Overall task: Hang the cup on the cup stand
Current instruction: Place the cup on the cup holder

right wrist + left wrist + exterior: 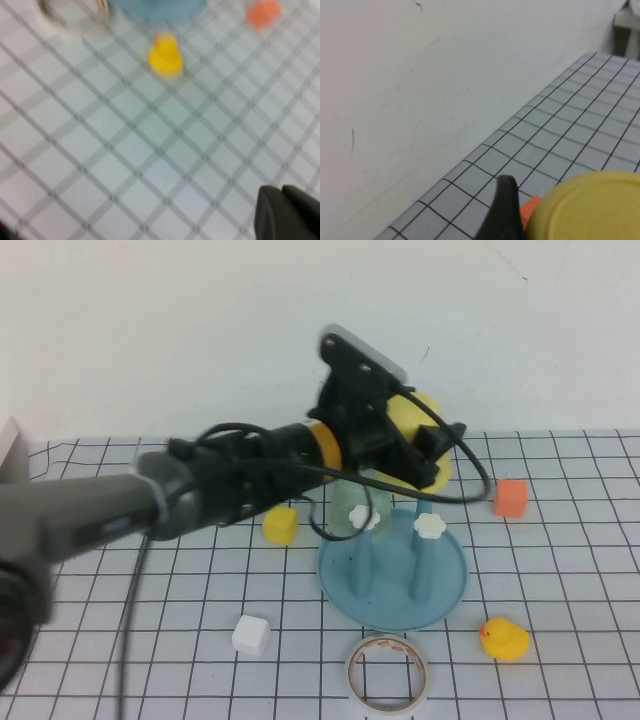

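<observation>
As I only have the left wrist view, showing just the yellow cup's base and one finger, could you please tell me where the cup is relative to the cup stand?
Observer: The left gripper holds the yellow cup tilted on its side in the air, above the back of the cup stand; it is on no peg.
Operator: Are the pegs free?
Observer: The two front pegs stand bare; a pale green cup sits at the stand's back left.
Operator: And the right arm?
Observer: The right gripper is shut, over the table near the rubber duck.
</observation>
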